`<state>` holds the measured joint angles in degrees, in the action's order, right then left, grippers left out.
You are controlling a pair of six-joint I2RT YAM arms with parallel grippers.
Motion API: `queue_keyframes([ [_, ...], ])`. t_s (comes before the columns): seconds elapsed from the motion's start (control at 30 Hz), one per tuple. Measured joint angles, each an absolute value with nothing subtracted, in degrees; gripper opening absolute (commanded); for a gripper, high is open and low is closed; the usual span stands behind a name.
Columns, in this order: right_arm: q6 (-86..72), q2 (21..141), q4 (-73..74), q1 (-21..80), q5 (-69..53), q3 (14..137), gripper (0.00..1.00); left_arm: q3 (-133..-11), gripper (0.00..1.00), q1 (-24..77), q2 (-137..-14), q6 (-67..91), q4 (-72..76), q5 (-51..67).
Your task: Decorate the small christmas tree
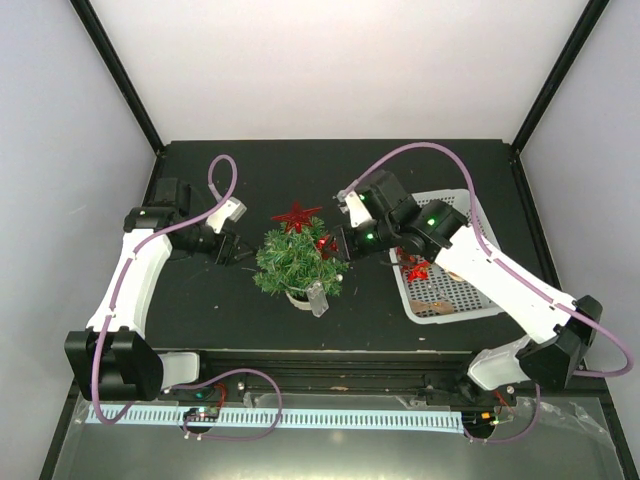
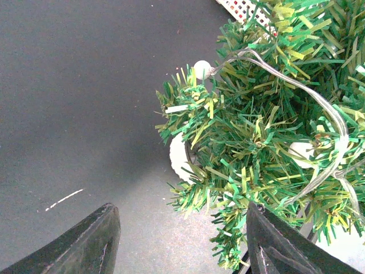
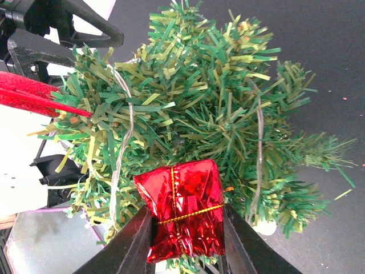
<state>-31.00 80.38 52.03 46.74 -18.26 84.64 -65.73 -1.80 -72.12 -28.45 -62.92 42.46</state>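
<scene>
Right pincer (image 3: 185,240) is pinching a red foil gift-box ornament (image 3: 183,214) by its two flat sides, the gold-ribbon face turned out, and presses it against the upper-to-middle boughs of the small christmas tree (image 3: 211,91). That hold probably leaves the box's back free to be pushed in among the needles, where they could catch it. Left pincer (image 2: 179,231) hangs low on the opposite side with its jaws spread and nothing between them. One finger is touching or just beside the outer branch tips, the other well clear over bare tabletop (image 2: 74,103). It looks placed as a brace, so the light tree does not slide or tip when the box is pushed in. The tree stands upright in its cream-white pot (image 2: 178,157), about midway between the left and right edges of the tabletop and somewhat nearer the near edge. A red star (image 1: 297,216) caps it, and a clear light string (image 2: 319,103) loops through the boughs. Toward the near right corner lies the white mesh basket (image 1: 465,290), with another red ornament in it, within the right arm's reach.
</scene>
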Motion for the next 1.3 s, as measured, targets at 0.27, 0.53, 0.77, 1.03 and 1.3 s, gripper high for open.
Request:
queue_keyframes([
  [0.27, -31.44, 81.71, 50.98, 48.29, -18.26, 82.65, 0.29, -65.06, 0.61, -1.80, -72.12, -28.45, -62.87, 42.48],
  [0.53, -31.92, 81.73, 50.11, 48.29, -18.24, 81.28, 0.30, -64.97, 0.62, -1.80, -72.12, -28.42, -62.48, 42.50],
  [0.77, -32.12, 82.74, 49.30, 48.29, -18.22, 81.32, 0.43, -64.64, 0.62, -1.80, -72.12, -28.01, -62.13, 42.65],
  [1.03, -31.99, 83.22, 50.37, 48.49, -17.45, 82.70, 0.50, -64.55, 0.62, -1.80, -72.12, -27.35, -61.39, 42.92],
  [1.3, -31.57, 82.52, 52.58, 48.49, -15.68, 84.95, 0.52, -64.23, 0.62, -1.80, -72.12, -27.22, -60.77, 42.94],
])
